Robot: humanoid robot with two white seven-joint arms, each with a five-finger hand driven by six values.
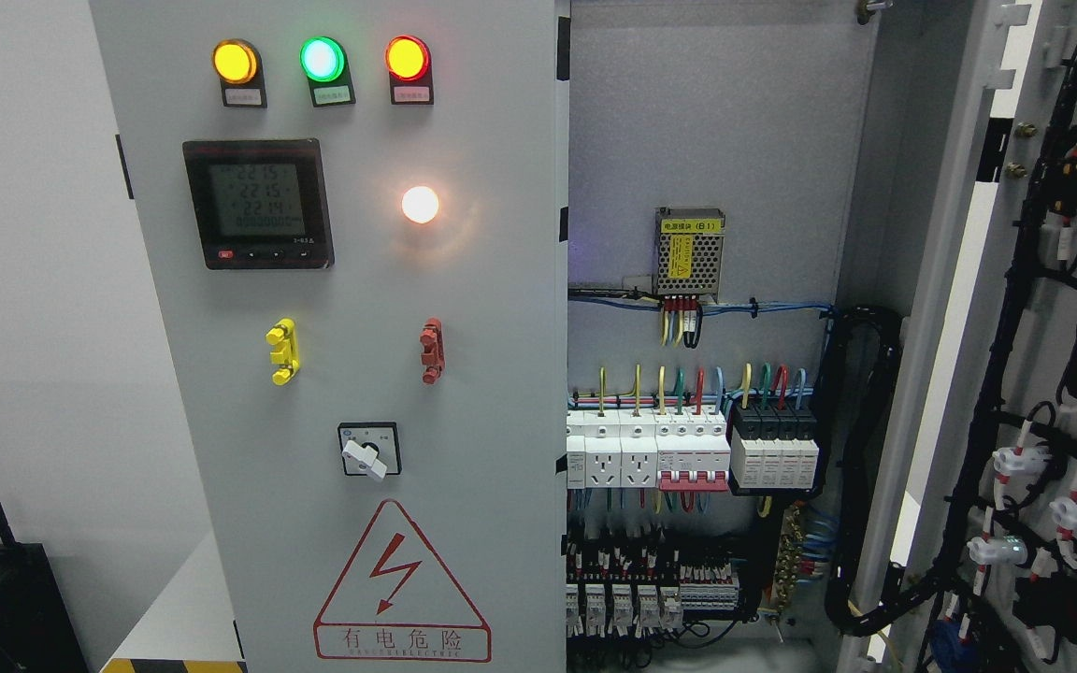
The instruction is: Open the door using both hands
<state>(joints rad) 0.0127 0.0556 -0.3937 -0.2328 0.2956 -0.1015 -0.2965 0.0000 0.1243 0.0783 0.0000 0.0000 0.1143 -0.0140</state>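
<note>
I see neither hand in the head view, so grip state is unknown. Right door already swung wide, wiring harness on its back. Left door looks shut: flat grey painted steel, glossy round lamps. My guess: next, hook its right edge, pull.

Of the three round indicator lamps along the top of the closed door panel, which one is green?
The middle lamp is green; the left lamp glows amber and the right lamp red-orange.
</note>
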